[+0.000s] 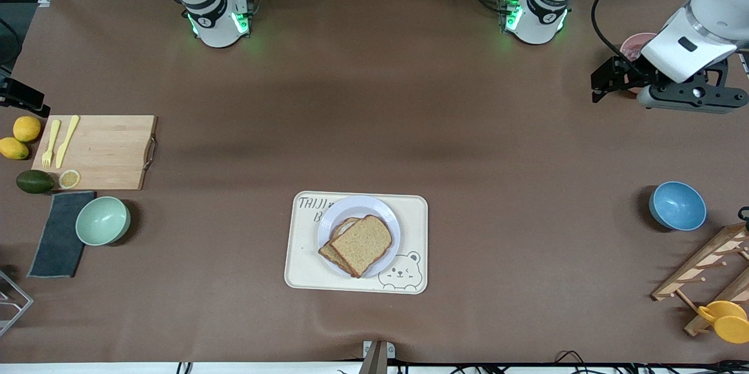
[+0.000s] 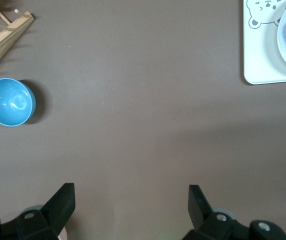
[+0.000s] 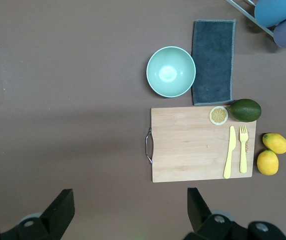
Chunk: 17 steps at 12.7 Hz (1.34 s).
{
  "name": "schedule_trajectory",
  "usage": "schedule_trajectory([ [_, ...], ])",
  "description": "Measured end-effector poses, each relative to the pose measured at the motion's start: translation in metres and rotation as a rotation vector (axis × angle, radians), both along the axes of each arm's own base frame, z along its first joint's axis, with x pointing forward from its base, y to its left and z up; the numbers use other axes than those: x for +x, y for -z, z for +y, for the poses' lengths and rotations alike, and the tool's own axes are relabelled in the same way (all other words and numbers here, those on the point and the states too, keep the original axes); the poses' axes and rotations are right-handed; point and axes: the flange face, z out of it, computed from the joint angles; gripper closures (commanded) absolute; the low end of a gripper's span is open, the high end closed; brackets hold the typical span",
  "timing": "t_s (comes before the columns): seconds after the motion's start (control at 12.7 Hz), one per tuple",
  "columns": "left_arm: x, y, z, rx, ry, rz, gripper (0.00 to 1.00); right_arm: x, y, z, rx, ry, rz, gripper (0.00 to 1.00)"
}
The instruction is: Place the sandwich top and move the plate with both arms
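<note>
Left gripper [image 2: 132, 200]: fingers [image 2: 63, 200] spread wide, grasping nothing, hanging over bare table at the left arm's end, near a pink bowl [image 1: 635, 46]. Right gripper [image 3: 131, 202]: fingers [image 3: 62, 202] likewise released and empty, high over the table at the right arm's end, looking down on the cutting board [image 3: 202, 144] and green bowl [image 3: 170, 71]; its fingers show at the far left edge of the front view. Both arms appear parked well apart from the work, presumably to leave the centre free.

The sandwich top [image 1: 361, 244], a brown wholemeal slice with darker crust, lies askew on a lower slice [image 1: 329, 253], its edges not lined up. Both sit on the plate [image 1: 351, 208], pale and round, which rests on the cream tray [image 1: 304, 268] with the bear drawing. Judgement: the top looks placed; moving the plate is not yet begun
</note>
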Motion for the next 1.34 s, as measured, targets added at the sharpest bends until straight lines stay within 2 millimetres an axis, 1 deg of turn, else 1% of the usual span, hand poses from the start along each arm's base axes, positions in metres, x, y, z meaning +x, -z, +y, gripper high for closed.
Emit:
schedule_trajectory([
  [0.32,0.0043,-0.0036,0.0077,0.003,-0.012,-0.005,0.00,0.0004,0.0008,-0.0002,0.000,0.000,0.001,0.00],
  [0.71,0.0034,-0.0069,0.0025,0.004,-0.005,-0.006,0.00,0.0023,0.0045,-0.0004,0.001,0.000,0.007,0.00],
  [1.11,0.0001,-0.0043,0.0031,0.009,-0.006,0.025,0.00,0.0030,0.0048,-0.0004,0.000,0.000,0.005,0.00],
  [1.34,-0.0002,-0.0041,0.0034,0.010,-0.006,0.028,0.00,0.0049,0.0086,-0.0006,0.001,0.000,0.012,0.00],
])
